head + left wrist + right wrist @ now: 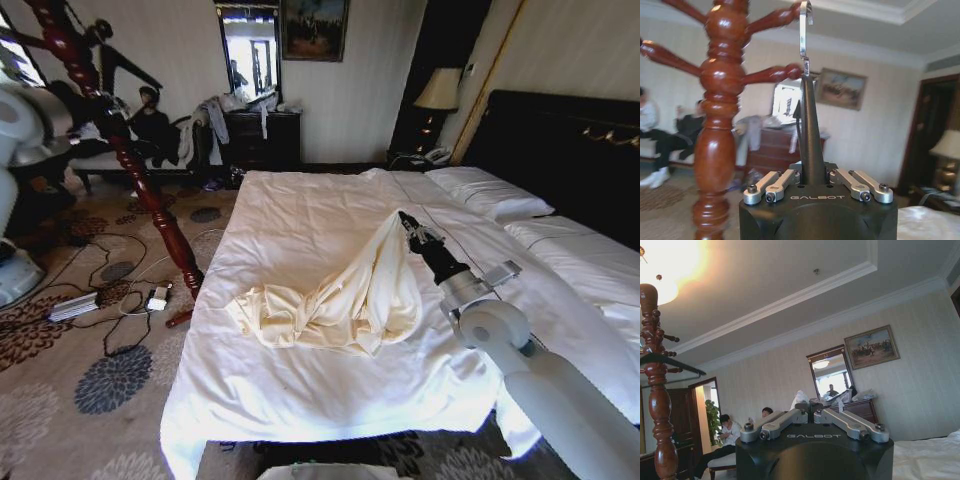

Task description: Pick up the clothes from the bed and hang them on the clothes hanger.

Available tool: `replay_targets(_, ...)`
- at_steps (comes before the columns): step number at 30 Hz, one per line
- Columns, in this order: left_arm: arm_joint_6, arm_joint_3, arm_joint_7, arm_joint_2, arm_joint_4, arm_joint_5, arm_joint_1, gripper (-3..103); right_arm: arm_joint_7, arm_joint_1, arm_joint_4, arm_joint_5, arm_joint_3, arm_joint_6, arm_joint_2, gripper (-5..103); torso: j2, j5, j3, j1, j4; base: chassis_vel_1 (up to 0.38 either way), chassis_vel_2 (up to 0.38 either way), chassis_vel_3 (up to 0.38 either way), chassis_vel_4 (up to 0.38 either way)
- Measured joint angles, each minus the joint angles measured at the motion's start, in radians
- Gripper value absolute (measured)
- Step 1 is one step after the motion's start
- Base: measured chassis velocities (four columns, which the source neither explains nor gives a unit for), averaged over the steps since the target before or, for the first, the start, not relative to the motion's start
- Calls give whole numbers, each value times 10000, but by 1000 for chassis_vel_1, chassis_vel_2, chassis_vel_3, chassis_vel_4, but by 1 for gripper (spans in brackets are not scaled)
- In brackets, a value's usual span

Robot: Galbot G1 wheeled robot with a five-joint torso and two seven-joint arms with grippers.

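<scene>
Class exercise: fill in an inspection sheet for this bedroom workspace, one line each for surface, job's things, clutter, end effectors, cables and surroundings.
Surface: bed, white sheet, two pillows at the dark headboard.
Job's things: shirt partly crumpled on the sheet, one part lifted into a peak; hanger in the left end effector, its silver hook up beside the coat stand.
Clutter: garment heap on the furniture by the far wall.
End effectors: right end effector shut on the shirt's peak above the bed; left end effector shut on the hanger.
Cables: black leads and a power strip on the carpet left of the bed.
Surroundings: mirror, painting, dresser, lamp; people seated at the far wall.
</scene>
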Motion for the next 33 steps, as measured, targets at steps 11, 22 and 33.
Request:
replay_targets(11,-1611,-994,3420,1264,-4082,-2301,3519,19,928,-192,-182,-114,284,-280,-26,0,0,4,-1,-2,-15,0,0,0,0)
replay_targets(22,-1215,-232,4654,428,-4946,-1475,5083,19,2205,157,-522,-33,340,-815,-228,0,0,3,2,-1,-5,0,0,0,0)
replay_targets(33,-205,89,6209,346,-5596,-342,6387,19,2821,597,-2017,-167,322,-969,-468,0,-1,-2,1,-1,3,0,0,0,0)
